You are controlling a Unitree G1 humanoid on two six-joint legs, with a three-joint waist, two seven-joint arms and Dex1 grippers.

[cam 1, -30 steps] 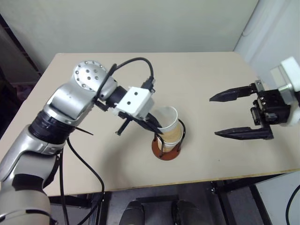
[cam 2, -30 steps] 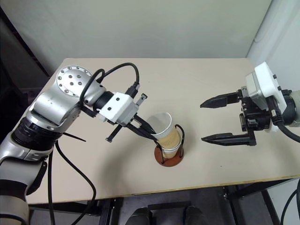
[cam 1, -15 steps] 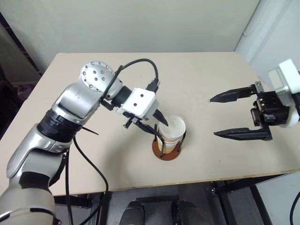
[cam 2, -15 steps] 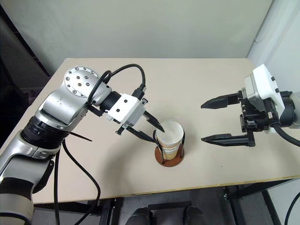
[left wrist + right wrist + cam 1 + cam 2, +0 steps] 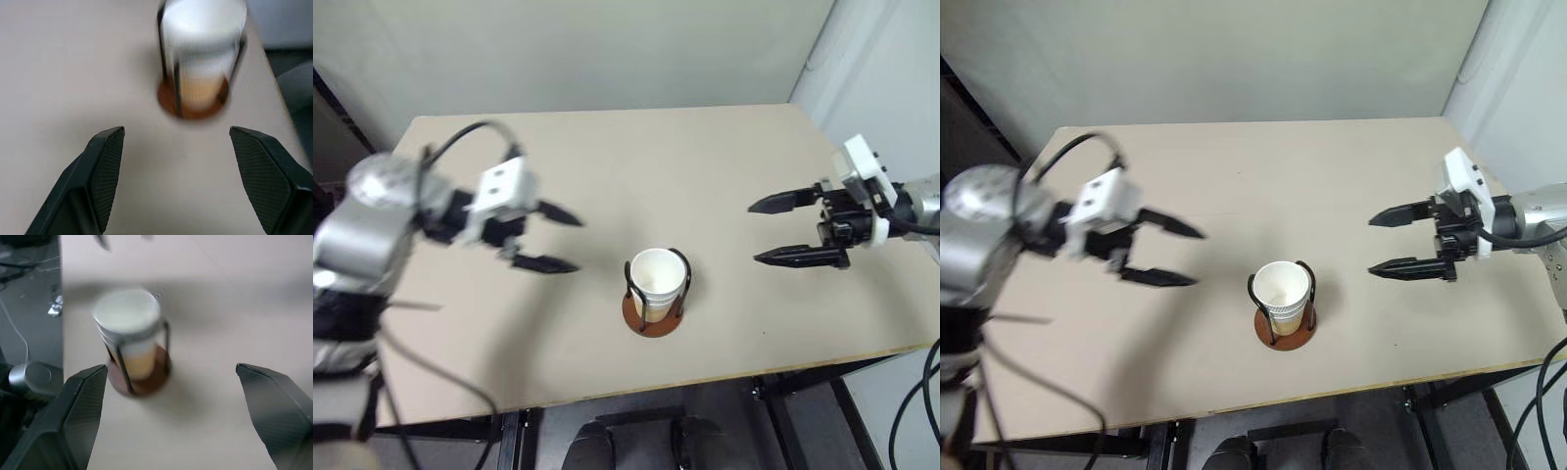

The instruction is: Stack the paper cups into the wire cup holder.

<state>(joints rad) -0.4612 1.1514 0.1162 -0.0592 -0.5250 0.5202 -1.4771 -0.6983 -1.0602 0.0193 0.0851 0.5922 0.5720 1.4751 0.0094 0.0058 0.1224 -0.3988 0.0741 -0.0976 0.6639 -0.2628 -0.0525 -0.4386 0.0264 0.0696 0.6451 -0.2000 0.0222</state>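
Standing between the two grippers, one holder carries nested cups, count unclear; left gripper and right gripper gape wide, empty.

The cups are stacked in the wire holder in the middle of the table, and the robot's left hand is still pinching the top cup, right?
Not quite. The paper cups do sit stacked in the wire cup holder, but the left gripper is not pinching the top one. The right eye view shows it open, off to the side with bare table between. The right gripper is open and clear too.
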